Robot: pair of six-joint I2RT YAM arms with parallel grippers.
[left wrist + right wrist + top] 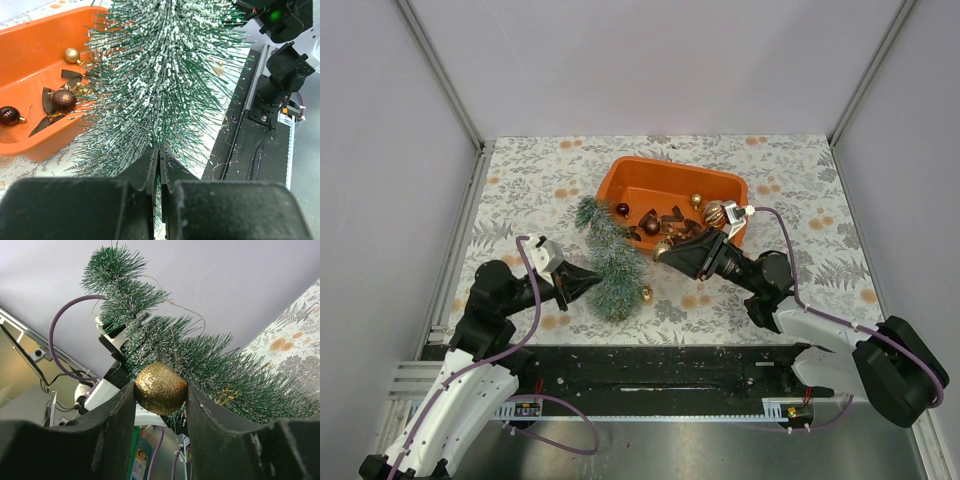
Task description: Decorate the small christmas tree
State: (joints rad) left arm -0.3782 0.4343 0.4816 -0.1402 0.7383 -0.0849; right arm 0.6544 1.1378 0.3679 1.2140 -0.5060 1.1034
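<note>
The small christmas tree [607, 262] stands upright beside the orange tray [620, 178], its frosted needles filling the left wrist view [165, 65]. My left gripper [594, 279] is shut on the tree's lower part, needles showing in the thin gap at its tips [159, 150]. My right gripper [666, 252] is shut on a glittery gold bauble [161, 388], held a little short of the tree's branches [200, 355]. A thin thread loops from the bauble over the branches. Another gold bauble [646, 295] sits by the tree's wide end.
The tray holds loose baubles and dark ribbon pieces: a gold one [72, 55] and two dark red ones [63, 99], [9, 115]. A floral cloth [800, 190] covers the table. A black rail [660, 370] runs along the near edge.
</note>
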